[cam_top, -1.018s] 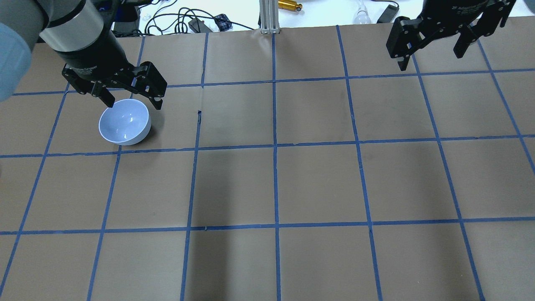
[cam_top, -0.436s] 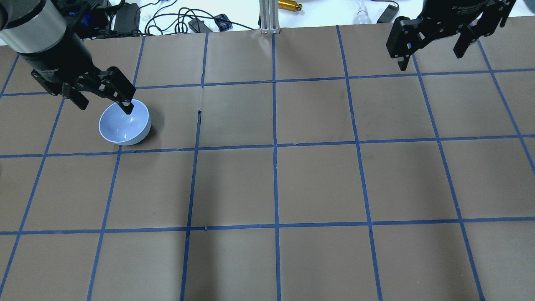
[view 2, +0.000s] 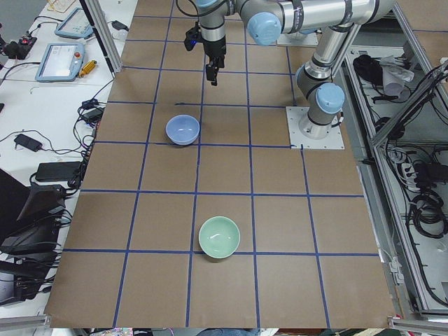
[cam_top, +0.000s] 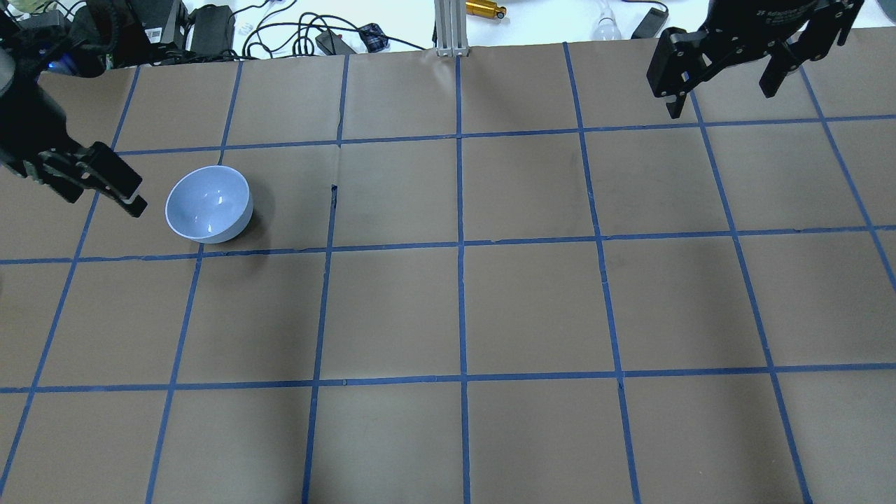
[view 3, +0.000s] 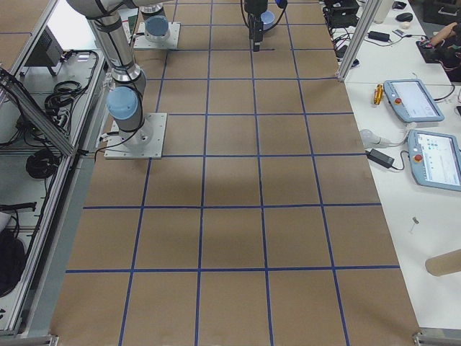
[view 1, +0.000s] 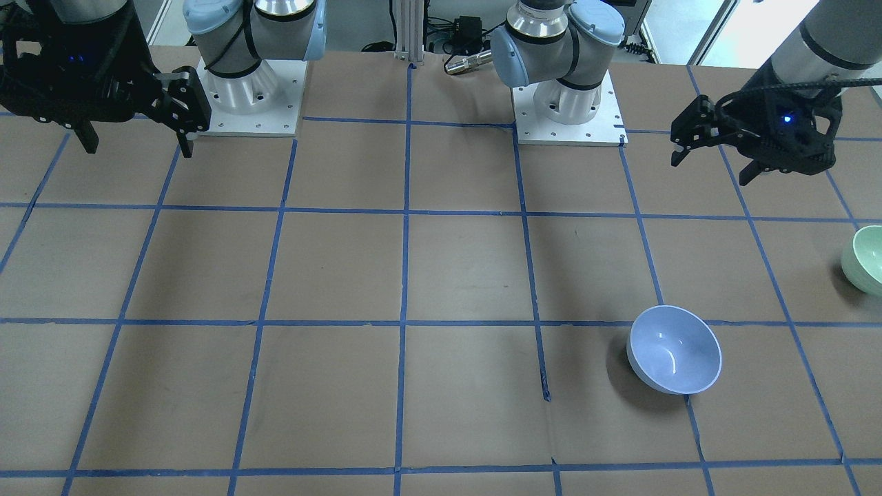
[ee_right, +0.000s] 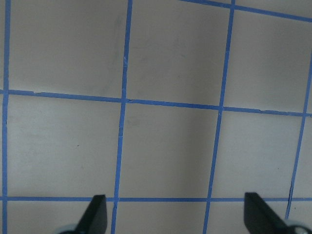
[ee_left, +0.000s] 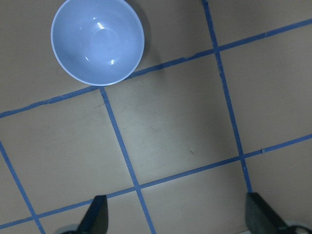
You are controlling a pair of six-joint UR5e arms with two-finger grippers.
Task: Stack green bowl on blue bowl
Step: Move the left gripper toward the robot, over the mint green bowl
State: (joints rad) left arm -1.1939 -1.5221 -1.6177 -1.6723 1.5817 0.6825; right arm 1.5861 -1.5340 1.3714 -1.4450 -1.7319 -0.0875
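Sitting nearest the robot's left end of the worktop [view 2: 280,224], the green bowl [view 2: 218,236] stands upright and alone, with nothing touching it. Farther along, the blue bowl [cam_top: 208,203] rests upright too, well apart from the green one. The left tool [cam_top: 101,199] hangs above the worktop near the blue bowl, released and empty. At the far end, the right tool [cam_top: 721,98] hovers with its fingers spread wide, grasping nothing.

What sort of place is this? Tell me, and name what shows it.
Most likely a robotics lab workcell: left arm and right arm bolted to a paper-covered table with a blue tape grid, teach pendants on the side bench, cables along the far edge.
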